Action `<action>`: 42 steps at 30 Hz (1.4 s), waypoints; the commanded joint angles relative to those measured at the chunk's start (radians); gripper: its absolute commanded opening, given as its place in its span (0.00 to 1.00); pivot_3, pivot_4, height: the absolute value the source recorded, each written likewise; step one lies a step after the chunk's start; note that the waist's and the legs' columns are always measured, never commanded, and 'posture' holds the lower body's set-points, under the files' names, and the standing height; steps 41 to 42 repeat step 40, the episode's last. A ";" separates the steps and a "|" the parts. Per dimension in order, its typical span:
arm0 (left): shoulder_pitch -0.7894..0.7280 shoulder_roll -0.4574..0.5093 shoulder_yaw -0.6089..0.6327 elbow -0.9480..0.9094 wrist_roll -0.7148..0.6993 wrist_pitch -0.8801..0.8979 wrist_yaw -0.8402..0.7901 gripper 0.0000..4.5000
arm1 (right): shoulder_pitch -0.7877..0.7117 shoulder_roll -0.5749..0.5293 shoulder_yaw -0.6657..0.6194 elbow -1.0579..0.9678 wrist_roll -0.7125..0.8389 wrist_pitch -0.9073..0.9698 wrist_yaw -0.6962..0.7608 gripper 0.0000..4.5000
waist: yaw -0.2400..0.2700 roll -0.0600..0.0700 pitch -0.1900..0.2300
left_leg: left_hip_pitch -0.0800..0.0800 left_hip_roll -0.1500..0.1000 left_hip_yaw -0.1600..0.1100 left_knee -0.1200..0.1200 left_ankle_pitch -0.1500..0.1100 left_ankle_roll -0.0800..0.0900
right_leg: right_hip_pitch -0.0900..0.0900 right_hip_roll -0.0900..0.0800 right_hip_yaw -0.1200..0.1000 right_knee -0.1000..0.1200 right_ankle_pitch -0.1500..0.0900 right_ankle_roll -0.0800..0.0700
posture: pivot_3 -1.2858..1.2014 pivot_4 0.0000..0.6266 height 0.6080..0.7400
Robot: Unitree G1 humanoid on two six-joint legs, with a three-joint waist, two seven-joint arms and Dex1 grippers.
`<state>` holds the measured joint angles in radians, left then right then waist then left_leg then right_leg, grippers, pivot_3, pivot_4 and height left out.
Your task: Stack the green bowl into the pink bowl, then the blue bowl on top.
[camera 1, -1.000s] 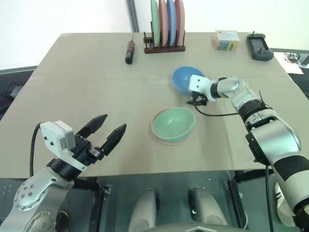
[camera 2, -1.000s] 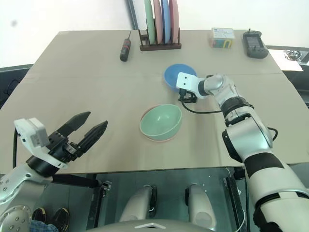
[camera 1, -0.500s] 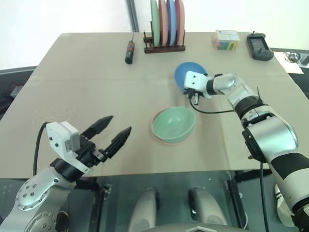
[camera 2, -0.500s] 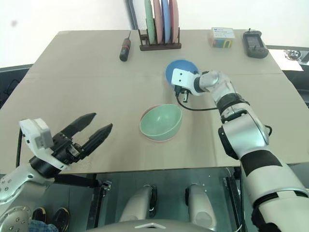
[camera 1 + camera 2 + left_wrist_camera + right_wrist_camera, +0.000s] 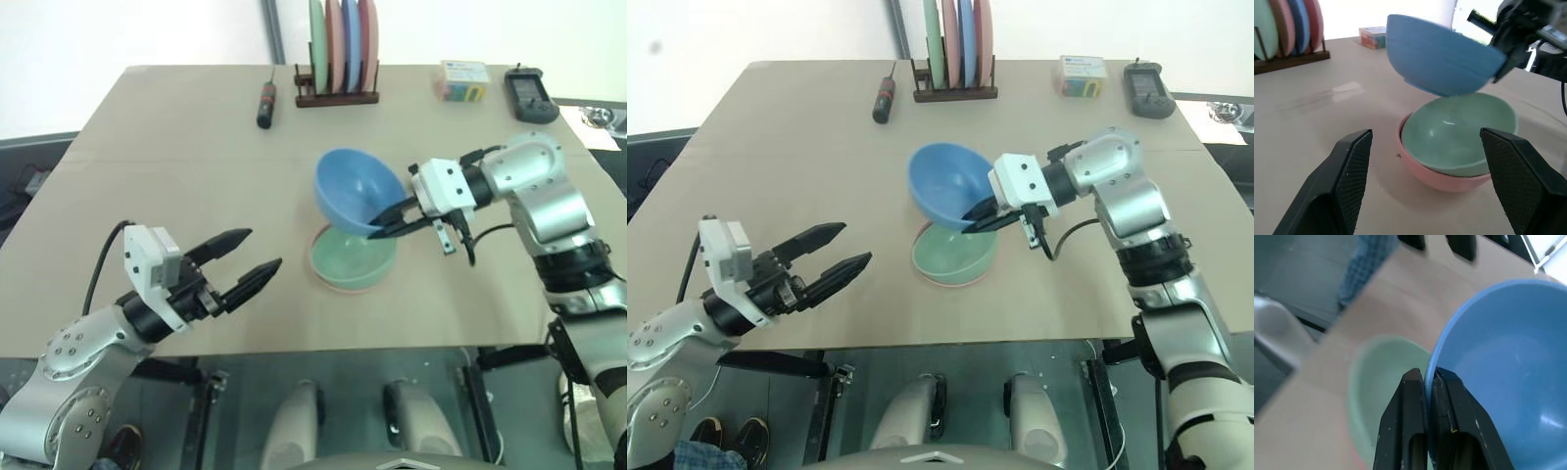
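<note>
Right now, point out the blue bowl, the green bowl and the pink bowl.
blue bowl (image 5: 355, 190), left eye view, inner wall.
green bowl (image 5: 1459, 134), left wrist view, inside bottom.
pink bowl (image 5: 1442, 179), left wrist view, outer wall below the green rim.

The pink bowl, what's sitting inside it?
The green bowl is nested inside the pink bowl, covering its inside, so nothing beneath can be seen. The blue bowl hangs tilted above them, held by the right pincer.

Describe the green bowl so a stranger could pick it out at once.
On the tan table, look near the front edge at the middle, just below the tilted blue bowl that the right hand holds in the air. The green bowl sits nested inside the pink bowl; it is pale mint, unlike the upright green plate in the rack.
</note>
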<state>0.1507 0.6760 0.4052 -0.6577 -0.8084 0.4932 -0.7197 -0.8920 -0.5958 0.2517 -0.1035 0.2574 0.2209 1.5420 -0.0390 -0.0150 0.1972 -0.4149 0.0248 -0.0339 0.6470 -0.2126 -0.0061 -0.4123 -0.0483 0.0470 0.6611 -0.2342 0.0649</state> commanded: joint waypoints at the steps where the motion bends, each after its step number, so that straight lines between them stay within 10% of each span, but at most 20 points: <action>1: -0.035 0.022 -0.019 0.026 0.004 -0.018 -0.038 0.83 | 0.020 -0.050 -0.009 -0.131 0.025 0.088 -0.033 0.09 | -0.001 0.000 0.000 | 0.000 0.000 0.000 0.000 0.000 0.000 | 0.000 0.000 0.000 0.000 -0.001 -0.002 | 0.52 0.24 1.00; 10: -0.084 0.046 -0.039 0.061 0.029 -0.006 -0.050 0.83 | 0.028 -0.085 -0.041 -0.181 0.050 0.168 -0.134 0.79 | 0.000 0.000 0.000 | -0.001 0.000 0.001 0.001 0.000 0.000 | -0.001 0.000 0.001 0.000 -0.001 -0.002 | 0.52 0.24 1.00; 26: 0.080 0.021 0.041 0.039 0.190 -0.084 0.025 0.83 | 0.533 -0.169 -0.547 -0.034 0.292 0.148 -0.259 0.79 | 0.010 -0.002 -0.001 | -0.001 0.000 0.003 0.000 0.000 0.000 | 0.000 0.000 0.003 -0.002 -0.001 -0.002 | 0.52 0.24 1.00; 42: 0.132 -0.025 0.084 0.174 0.250 -0.249 -0.044 0.83 | 0.666 -0.205 -0.579 0.258 0.262 -0.089 -0.143 0.79 | 0.000 -0.002 -0.001 | 0.000 0.000 0.005 0.001 0.000 0.000 | 0.000 0.000 0.005 -0.002 -0.003 0.001 | 0.52 0.24 1.00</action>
